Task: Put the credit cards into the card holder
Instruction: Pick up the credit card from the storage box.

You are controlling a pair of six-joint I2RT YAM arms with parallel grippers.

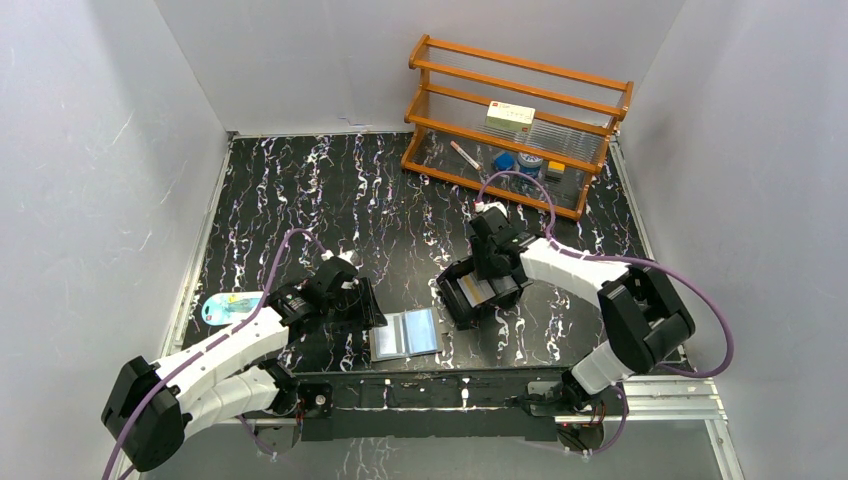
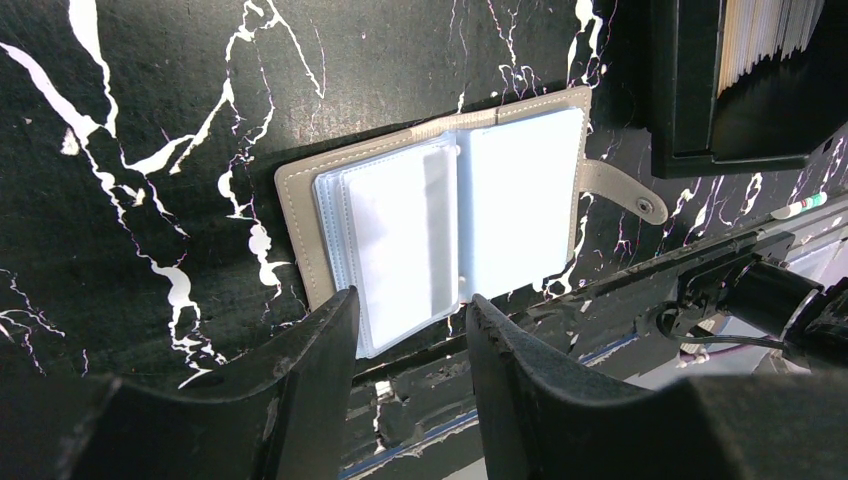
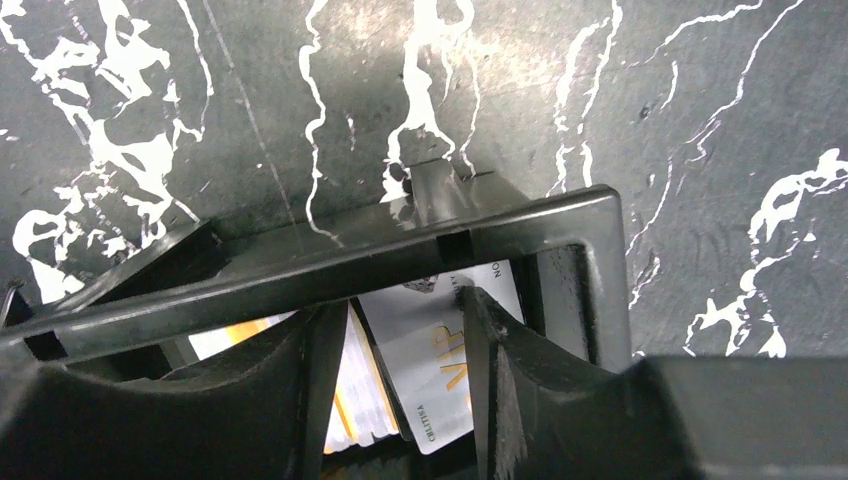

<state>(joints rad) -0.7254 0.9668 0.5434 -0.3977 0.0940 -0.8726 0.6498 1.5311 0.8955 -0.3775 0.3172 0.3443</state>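
Looking down from above, the card holder (image 1: 405,334) lies open and flat on the black marbled table (image 1: 300,200), close to the near edge and about midway along it. The left gripper (image 1: 362,305) sits just beside the holder's left side. Further right, the right gripper (image 1: 487,285) dips into a black tray (image 1: 452,300). A wooden rack (image 1: 515,115) stands in the far right corner, and a blue packet (image 1: 232,306) lies by the left edge.

From the left wrist, the holder's clear sleeves face up, with the snap tab (image 2: 625,190) sticking out on one side. The left fingers (image 2: 320,350) stand moderately apart with their tips at the holder's edge. The sleeves' border shows in the gap, and nothing is clamped. The credit cards (image 2: 765,35) stand on edge in the tray.

From the right wrist, the right fingers (image 3: 500,380) reach inside the tray, one on each side of a pale card (image 3: 440,370) printed with gold letters. Whether they pinch it I cannot tell.
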